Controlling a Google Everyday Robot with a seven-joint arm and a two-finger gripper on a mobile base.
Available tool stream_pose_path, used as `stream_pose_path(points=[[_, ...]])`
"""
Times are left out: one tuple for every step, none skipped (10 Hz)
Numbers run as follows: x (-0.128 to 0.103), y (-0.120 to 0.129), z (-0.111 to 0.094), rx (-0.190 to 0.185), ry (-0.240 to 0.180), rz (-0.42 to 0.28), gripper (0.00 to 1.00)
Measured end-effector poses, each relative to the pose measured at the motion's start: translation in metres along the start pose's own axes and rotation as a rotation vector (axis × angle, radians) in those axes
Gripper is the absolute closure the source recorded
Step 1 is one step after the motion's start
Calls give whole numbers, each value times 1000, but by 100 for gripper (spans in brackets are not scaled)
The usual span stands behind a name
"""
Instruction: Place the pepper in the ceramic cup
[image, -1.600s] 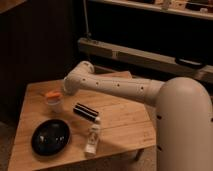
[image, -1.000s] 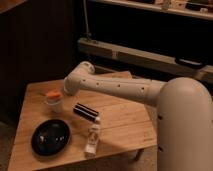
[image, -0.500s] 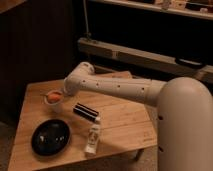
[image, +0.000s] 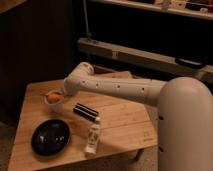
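The orange-red pepper (image: 53, 95) sits in the mouth of the small pale ceramic cup (image: 54, 103), which stands on the left part of the wooden table (image: 120, 125). My white arm reaches in from the right and bends down towards the cup. The gripper (image: 64, 92) is at the arm's end, right beside the cup and the pepper on their right side, largely hidden by the arm.
A round black plate (image: 50, 136) lies at the table's front left. A white bottle (image: 93, 135) lies on its side next to it. A dark oblong object (image: 85, 111) lies behind the bottle. Dark shelving stands behind the table.
The arm's bend has hardly moved. The pepper and the cup stay in about the same spot.
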Motion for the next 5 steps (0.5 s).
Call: stream_pose_path(points=[[2, 1, -6, -1, 44, 6, 25], [5, 3, -18, -2, 115, 20, 25], [-1, 6, -37, -7, 200, 54, 25], [-11, 5, -47, -13, 236, 81, 25], [-22, 6, -55, -18, 246, 104, 25]])
